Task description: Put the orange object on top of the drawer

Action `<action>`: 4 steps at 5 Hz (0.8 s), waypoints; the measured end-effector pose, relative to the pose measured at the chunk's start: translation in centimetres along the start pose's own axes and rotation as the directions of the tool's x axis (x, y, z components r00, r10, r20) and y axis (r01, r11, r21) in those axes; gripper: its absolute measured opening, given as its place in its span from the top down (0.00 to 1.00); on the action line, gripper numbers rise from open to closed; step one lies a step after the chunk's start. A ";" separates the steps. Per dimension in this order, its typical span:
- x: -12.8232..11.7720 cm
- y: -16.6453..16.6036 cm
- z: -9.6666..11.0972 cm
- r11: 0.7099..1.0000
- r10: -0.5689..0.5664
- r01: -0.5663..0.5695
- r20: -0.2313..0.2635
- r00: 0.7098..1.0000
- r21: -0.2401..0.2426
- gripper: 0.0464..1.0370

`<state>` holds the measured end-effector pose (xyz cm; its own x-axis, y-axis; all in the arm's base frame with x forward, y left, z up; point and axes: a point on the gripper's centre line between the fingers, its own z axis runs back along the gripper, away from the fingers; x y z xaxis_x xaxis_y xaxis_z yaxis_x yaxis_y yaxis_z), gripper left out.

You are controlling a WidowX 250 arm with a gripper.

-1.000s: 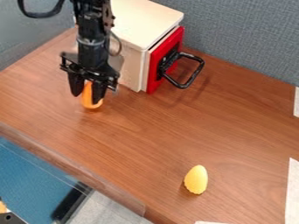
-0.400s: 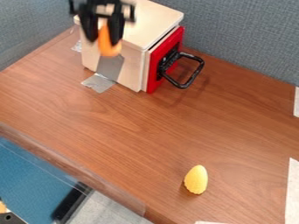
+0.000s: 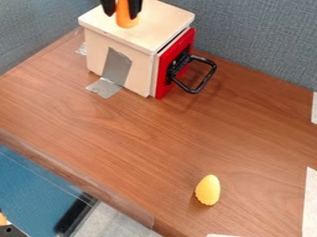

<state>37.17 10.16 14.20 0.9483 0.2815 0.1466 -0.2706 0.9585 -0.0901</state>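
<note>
Orange object: here it is (image 3: 127, 21), between the fingers (image 3: 109, 6), upright or nearly so, its rounded lower end poking out below the tips and over the drawer's pale top (image 3: 162, 23).
Fingers: drawn in narrow, one on each side of the orange piece, holding it — that's the black gripper (image 3: 122, 16) at work.
Likely feel: light, I'd say, a hollow plastic toy perhaps; fairly stiff, hardly fragile, but smooth enough to slide if the squeeze goes slack.
Best hold: by the flanks, just as the fingers have it, with that lower end left free to meet the top first.
Touchdown: can't tell from here whether it touches the top; ease it down, then part the fingers gently — a rounded end like that could tip or roll.
Red front: beside and below the fingers, the red panel (image 3: 190, 38) with its black handle (image 3: 211, 74).
Yellow object: well apart from the fingers, on the table (image 3: 155, 139), this one (image 3: 208, 190) needs no touching.
</note>
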 end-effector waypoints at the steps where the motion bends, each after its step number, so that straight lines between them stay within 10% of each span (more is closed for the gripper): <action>1: 0.6 0.2 -0.5 1.000 0.006 -0.006 -0.014 1.000 0.008 0.50; 3: 0.5 0.4 -2.0 1.000 -0.007 0.008 -0.057 0.998 0.007 0.45; 4: 0.9 0.3 -1.6 1.000 -0.020 0.021 -0.049 0.999 0.003 0.15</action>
<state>38.17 10.62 12.73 0.9606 0.2593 0.0998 -0.2515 0.9642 -0.0840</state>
